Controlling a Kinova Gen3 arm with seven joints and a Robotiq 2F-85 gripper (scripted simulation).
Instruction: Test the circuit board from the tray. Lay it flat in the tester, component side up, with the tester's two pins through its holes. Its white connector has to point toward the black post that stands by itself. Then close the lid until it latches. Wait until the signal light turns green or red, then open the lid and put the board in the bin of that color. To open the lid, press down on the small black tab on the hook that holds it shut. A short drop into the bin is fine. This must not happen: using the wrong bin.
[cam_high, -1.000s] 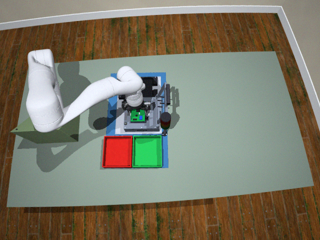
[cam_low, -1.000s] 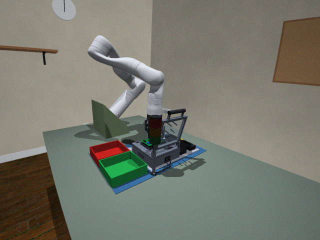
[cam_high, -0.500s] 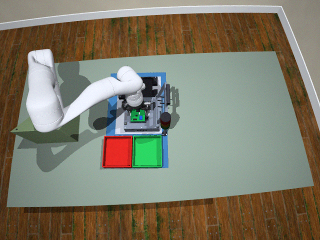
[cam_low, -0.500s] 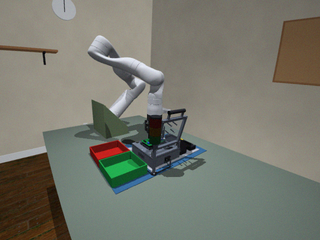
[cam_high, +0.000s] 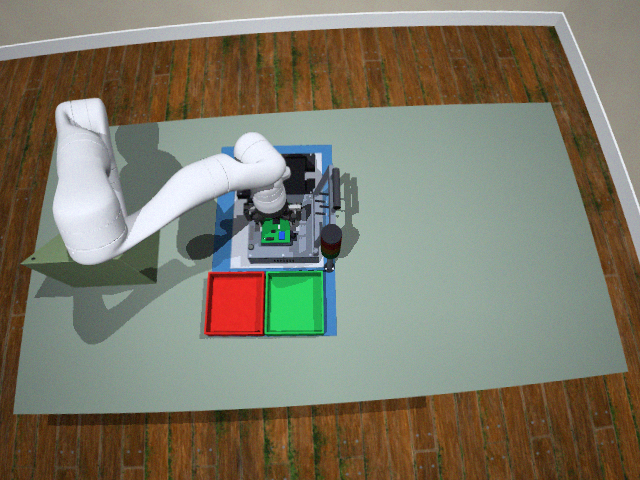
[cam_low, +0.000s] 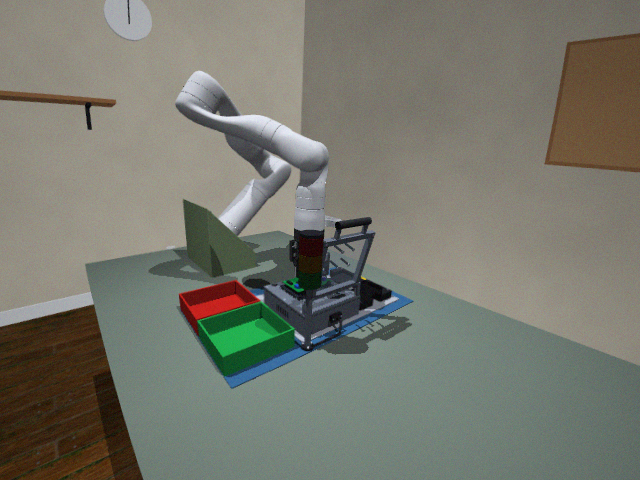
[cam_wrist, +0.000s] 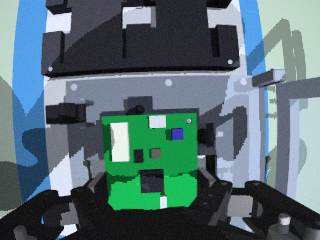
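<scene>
The green circuit board (cam_high: 275, 231) (cam_wrist: 150, 165) is level at the tester (cam_high: 284, 254) (cam_low: 289, 304) (cam_wrist: 115, 90), component side up. Its white connector (cam_wrist: 120, 142) is at the board's left in the wrist view. A small pale round spot shows at its upper right hole; the other hole is hidden. My gripper (cam_wrist: 152, 182) points down, with its fingers close against both side edges of the board; it seems shut on it. The lid (cam_low: 366, 258) (cam_wrist: 286, 145) stands open on the right. A black hook (cam_wrist: 65, 113) is on the left. The signal light (cam_high: 330, 241) (cam_low: 311, 258) looks unlit.
The red bin (cam_high: 235, 303) (cam_low: 217, 301) and green bin (cam_high: 294, 303) (cam_low: 245, 335) stand in front of the tester, both empty. The black tray (cam_high: 297, 173) (cam_wrist: 175, 50) is behind it. The lid handle (cam_high: 336, 188) (cam_low: 354, 223) rises beside the arm.
</scene>
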